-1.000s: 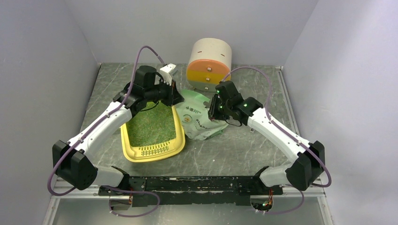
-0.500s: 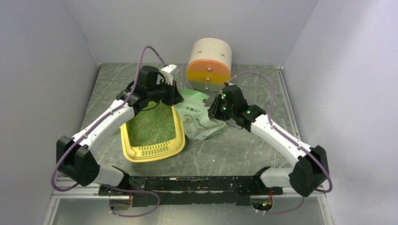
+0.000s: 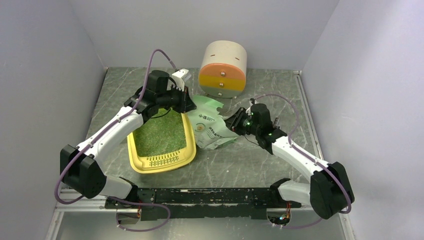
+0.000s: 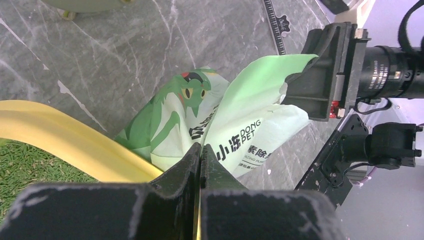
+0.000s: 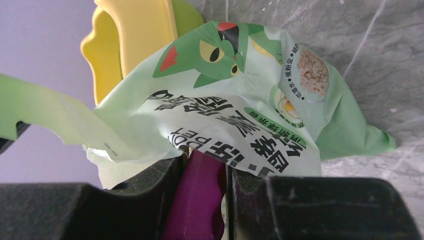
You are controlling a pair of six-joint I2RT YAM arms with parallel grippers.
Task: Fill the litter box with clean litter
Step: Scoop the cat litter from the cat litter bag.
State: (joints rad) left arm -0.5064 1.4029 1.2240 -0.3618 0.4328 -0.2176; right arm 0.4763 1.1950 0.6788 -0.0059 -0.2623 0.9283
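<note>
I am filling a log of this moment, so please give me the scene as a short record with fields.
litter box: yellow tray, grille end at the near side
artificial grass mat: covers the tray floor
bag: crumpled, beside the tray's right side
left gripper: shut, at the tray's far right corner
right gripper: shut on the magenta scoop, at the bag
cabinet: behind the bag
</note>
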